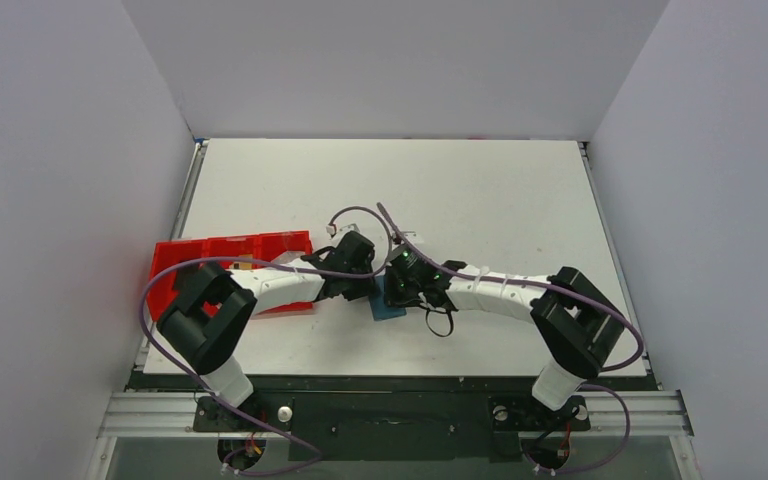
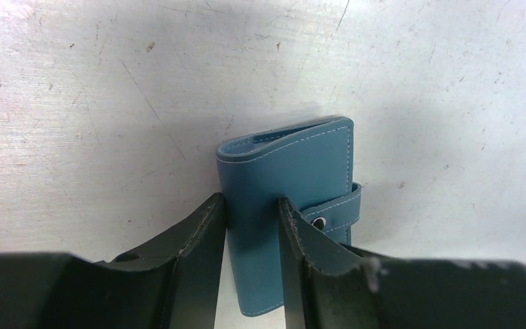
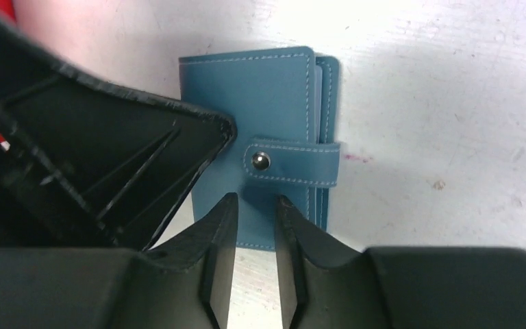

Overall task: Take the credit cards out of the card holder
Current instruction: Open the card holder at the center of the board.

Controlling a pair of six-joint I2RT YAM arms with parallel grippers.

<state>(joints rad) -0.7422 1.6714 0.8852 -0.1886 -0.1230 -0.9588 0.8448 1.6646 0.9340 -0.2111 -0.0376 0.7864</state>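
Two slightly open claws, left gripper (image 2: pixel 250 202) likely gripping and right gripper (image 3: pixel 256 200) empty, flank the snapped-shut card holder (image 2: pixel 294 161) mid-frame, likely steadying it.

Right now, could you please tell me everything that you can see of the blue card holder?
The card holder is a small blue pouch, leather-like, with pale stitching along its edges. It is closed: a strap wraps over one side, fastened by a metal snap. It lies flat on the scuffed white table, between the two arms. The left claw and right claw, both slightly open, sit at its edges; the left likely grips it, but whether the right touches it cannot be told. No card shows.
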